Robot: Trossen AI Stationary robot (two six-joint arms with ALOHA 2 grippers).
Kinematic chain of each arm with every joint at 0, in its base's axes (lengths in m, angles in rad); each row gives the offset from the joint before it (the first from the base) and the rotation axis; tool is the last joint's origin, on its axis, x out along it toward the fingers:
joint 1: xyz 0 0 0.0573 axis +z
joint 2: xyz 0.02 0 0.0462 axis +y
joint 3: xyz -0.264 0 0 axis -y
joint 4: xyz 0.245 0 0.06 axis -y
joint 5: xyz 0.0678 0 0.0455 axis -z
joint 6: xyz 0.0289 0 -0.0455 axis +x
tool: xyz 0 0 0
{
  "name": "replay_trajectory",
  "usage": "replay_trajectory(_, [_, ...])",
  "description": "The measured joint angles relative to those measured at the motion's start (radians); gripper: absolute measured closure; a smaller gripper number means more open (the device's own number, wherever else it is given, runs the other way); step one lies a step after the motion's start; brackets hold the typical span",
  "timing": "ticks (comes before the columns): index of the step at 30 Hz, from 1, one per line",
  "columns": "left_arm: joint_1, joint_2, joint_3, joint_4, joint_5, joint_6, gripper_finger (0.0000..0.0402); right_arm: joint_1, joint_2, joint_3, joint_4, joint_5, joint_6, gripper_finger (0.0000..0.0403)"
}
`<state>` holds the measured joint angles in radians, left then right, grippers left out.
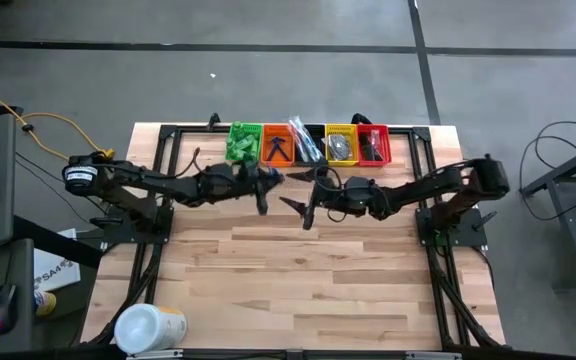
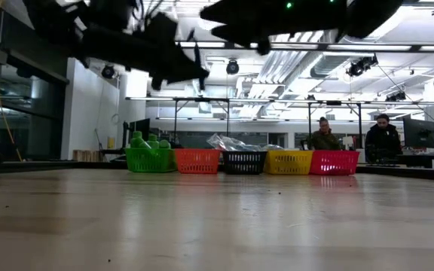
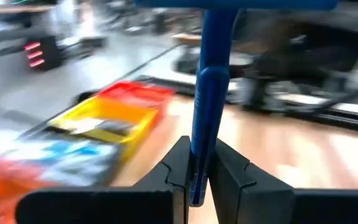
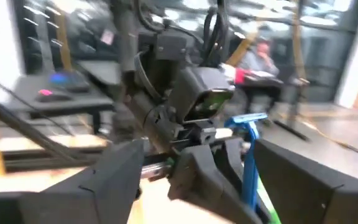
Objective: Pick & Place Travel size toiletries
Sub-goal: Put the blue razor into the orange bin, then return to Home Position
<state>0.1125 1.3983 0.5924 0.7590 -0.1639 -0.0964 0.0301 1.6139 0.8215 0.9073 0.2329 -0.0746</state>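
blue razor (image 3: 207, 99) between left gripper (image 3: 197, 171) fingers

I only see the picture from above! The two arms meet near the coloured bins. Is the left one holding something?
Observer: Yes. The left pincer is shut on the handle of a blue plastic razor.
Operator: Is the right one grabbing it too?
Observer: No. The right pincer is open and not gripping it.
Operator: Are they touching the table?
Observer: No, both hang well above the wooden table.
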Motion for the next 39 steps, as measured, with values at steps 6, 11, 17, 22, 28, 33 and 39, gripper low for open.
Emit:
replay_trajectory(6, [0.201, 0.0, 0.016, -0.107, -0.069, -0.071, 0.0361, 0.023, -0.144, 0.0, -0.229, 0.197, 0.001, 0.0093])
replay_trajectory(11, [0.369, 0.045, 0.124, -0.34, 0.042, -0.151, 0.0362, 0.038, -0.204, 0.0, -0.323, 0.244, 0.001, 0.0097])
replay_trajectory(17, [0.442, 0.187, 0.319, -0.637, 0.101, -0.205, 0.0362, 0.042, -0.211, 0.0, -0.33, 0.266, -0.005, 0.0099])
replay_trajectory(22, [0.462, 0.302, 0.429, -0.715, 0.076, -0.208, 0.0362, 0.041, -0.211, 0.0, -0.33, 0.266, -0.005, 0.0099])
replay_trajectory(28, [0.464, 0.352, 0.497, -0.816, 0.076, -0.208, 0.0338, 0.045, -0.211, 0.0, -0.352, 0.266, -0.004, 0.0099])
replay_trajectory(33, [0.463, 0.351, 0.499, -0.821, 0.078, -0.208, 0.0289, 0.045, -0.211, 0.0, -0.356, 0.266, -0.001, 0.0099])
replay_trajectory(39, [0.463, 0.346, 0.499, -0.833, 0.082, -0.199, 0.0252, 0.045, -0.211, 0.0, -0.358, 0.266, 0.003, 0.0099])
